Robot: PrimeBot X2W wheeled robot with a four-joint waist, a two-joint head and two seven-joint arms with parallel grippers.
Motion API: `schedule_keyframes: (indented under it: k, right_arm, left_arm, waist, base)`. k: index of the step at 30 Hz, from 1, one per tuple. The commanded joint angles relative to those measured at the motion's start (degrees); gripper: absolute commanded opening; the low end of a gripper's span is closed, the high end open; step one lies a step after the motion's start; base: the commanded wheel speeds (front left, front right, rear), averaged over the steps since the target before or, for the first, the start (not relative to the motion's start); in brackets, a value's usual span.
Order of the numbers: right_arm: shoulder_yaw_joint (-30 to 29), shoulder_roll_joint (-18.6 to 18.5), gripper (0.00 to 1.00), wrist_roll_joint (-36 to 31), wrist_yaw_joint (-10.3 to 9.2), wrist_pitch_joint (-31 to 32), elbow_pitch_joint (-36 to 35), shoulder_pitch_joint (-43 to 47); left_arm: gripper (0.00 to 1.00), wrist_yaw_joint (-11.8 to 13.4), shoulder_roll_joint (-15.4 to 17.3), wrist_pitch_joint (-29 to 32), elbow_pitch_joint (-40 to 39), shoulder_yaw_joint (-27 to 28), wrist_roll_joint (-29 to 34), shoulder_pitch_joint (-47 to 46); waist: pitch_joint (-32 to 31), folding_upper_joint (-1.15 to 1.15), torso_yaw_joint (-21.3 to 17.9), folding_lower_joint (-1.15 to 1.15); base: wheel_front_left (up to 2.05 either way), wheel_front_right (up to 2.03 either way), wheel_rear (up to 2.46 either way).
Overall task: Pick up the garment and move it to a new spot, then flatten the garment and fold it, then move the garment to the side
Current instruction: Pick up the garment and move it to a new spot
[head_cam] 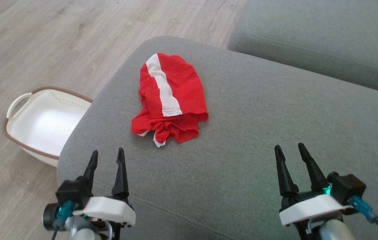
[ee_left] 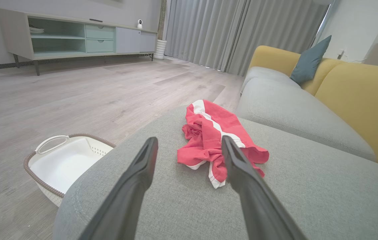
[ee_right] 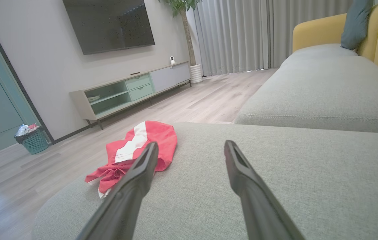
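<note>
Loosely bunched, the garment (head_cam: pixel 189 90) lies on a grey sofa cushion (head_cam: pixel 258 133).

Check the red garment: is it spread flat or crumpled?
Crumpled. The red garment lies in a heap on the grey sofa cushion, its near edge bunched into ruffles, layers overlapping beside the white stripe.

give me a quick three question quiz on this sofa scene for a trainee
1. True or false: the red garment lies bunched on the grey cushion.
2. What stands on the floor beside the cushion? A a white basket; B a cardboard box; C a stool.
3. Fill in: the left gripper and right gripper are both ____.
Key: 1 true; 2 A; 3 open.
</note>
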Motion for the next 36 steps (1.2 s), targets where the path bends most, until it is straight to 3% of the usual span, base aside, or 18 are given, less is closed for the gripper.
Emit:
schedule_keyframes:
  k: [1, 9, 17, 25, 31, 36]
  right_arm:
    - [1.50, -0.16, 1.00, 0.47, -0.04, -0.62, -1.66, -0.70]
    - [0.75, -0.16, 1.00, -0.26, -0.04, -0.61, -1.91, -2.03]
    - [-1.75, -0.16, 1.00, -3.56, -0.04, 0.99, -5.44, -5.52]
    - [-3.71, -0.16, 1.00, -6.43, -0.04, 3.81, -12.49, -9.02]
    - [-3.44, -0.16, 1.00, -6.96, -0.04, 4.80, -16.37, -10.68]
    - [-3.25, -0.16, 1.00, -6.73, -0.04, 4.46, -18.10, -11.50]
  left_arm:
    - [1.00, -0.23, 0.00, -0.35, -2.05, 2.19, 0.58, -2.00]
    - [1.00, -0.38, 0.00, -0.35, -2.93, 5.21, 0.92, -4.01]
    - [1.00, -4.28, 3.05, 0.05, 3.86, 8.78, 1.57, -14.37]
    - [1.00, -8.92, 9.65, 10.77, 16.98, 9.78, -0.14, -33.64]
    - [1.00, -12.64, 12.44, 21.42, 28.01, 8.20, -1.59, -43.89]
    - [1.00, -14.31, 13.43, 27.10, 34.31, 6.99, -3.25, -48.74]
  waist:
    - [0.21, 0.00, -0.22, 0.00]
    - [3.18, 0.00, -2.90, 0.00]
    - [10.47, 0.00, -6.85, 0.00]
    - [19.58, 0.00, -11.16, 0.00]
    - [24.42, 0.00, -13.66, 0.00]
    - [26.83, 0.00, -15.07, 0.00]
  base:
    - [0.00, 0.00, 0.00]
    - [0.00, 0.00, 0.00]
    - [0.00, 0.00, 0.00]
    - [0.00, 0.00, 0.00]
    - [0.00, 0.00, 0.00]
    - [0.00, 0.00, 0.00]
